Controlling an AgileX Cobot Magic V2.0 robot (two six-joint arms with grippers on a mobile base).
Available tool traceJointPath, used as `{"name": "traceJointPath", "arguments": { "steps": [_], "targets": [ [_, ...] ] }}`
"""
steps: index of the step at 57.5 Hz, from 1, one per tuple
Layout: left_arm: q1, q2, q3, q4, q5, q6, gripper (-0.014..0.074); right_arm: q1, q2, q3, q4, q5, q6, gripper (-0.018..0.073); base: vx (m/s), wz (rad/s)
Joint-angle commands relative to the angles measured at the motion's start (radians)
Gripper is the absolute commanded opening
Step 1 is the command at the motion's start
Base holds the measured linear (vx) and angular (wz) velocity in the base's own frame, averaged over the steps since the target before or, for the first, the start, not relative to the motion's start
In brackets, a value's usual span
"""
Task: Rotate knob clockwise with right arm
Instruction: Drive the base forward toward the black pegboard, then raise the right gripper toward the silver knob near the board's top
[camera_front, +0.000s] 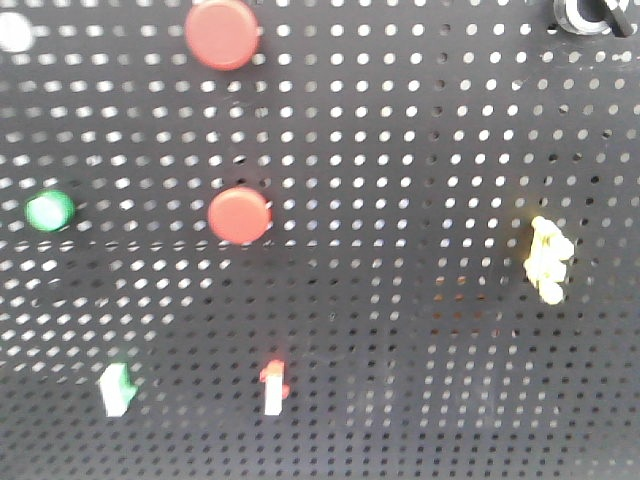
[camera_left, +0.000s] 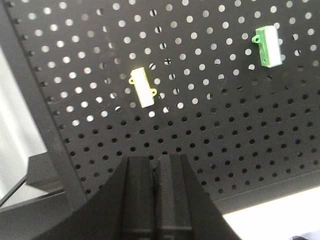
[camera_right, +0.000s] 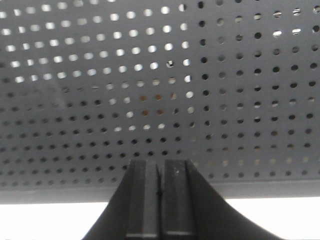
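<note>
The knob (camera_front: 590, 14) shows at the top right corner of the front view, a silver-white ring with a black bar, cut off by the frame's edge. It sits on a black pegboard (camera_front: 400, 150). My right gripper (camera_right: 160, 163) is shut and empty, facing a bare lower part of the pegboard (camera_right: 240, 100); the knob is not in its view. My left gripper (camera_left: 158, 160) is shut and empty, below a small yellow-green and white switch (camera_left: 143, 87). Neither arm shows in the front view.
On the pegboard are two red round buttons (camera_front: 222, 33) (camera_front: 240, 215), a green round button (camera_front: 48, 210), a yellow part (camera_front: 548, 258), a green-white switch (camera_front: 117, 390) and a red-white switch (camera_front: 273, 388). The same green-white switch (camera_left: 267, 45) shows in the left wrist view.
</note>
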Motion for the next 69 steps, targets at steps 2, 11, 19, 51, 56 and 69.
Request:
{"name": "traceJointPath", "arguments": {
  "steps": [2, 11, 19, 51, 56, 69],
  "targets": [
    [-0.008, -0.017, 0.033, -0.005, -0.076, -0.004, -0.0006, -0.006, -0.012, 0.008, -0.009, -0.086, 0.002, -0.0007, 0.06, -0.04],
    [-0.008, -0.017, 0.033, -0.005, -0.076, -0.004, -0.0006, -0.006, -0.012, 0.008, -0.009, -0.086, 0.002, -0.0007, 0.04, -0.03],
    [-0.008, -0.017, 0.033, -0.005, -0.076, -0.004, -0.0006, -0.006, -0.012, 0.008, -0.009, -0.114, 0.002, -0.0007, 0.02, -0.02],
    [-0.008, -0.017, 0.033, -0.005, -0.076, -0.004, -0.0006, -0.005, 0.386, -0.788, -0.196, 0.074, 0.061, -0.0007, 0.0, 0.0],
    [-0.008, -0.017, 0.033, -0.005, -0.076, -0.004, -0.0006, -0.005, 0.533, -0.973, -0.202, 0.149, 0.061, -0.0007, 0.0, 0.0],
    [-0.008, -0.017, 0.033, -0.005, -0.076, -0.004, -0.0006, -0.005, 0.743, -1.222, -0.192, 0.202, 0.062, -0.0007, 0.0, 0.0]
  ]
}}
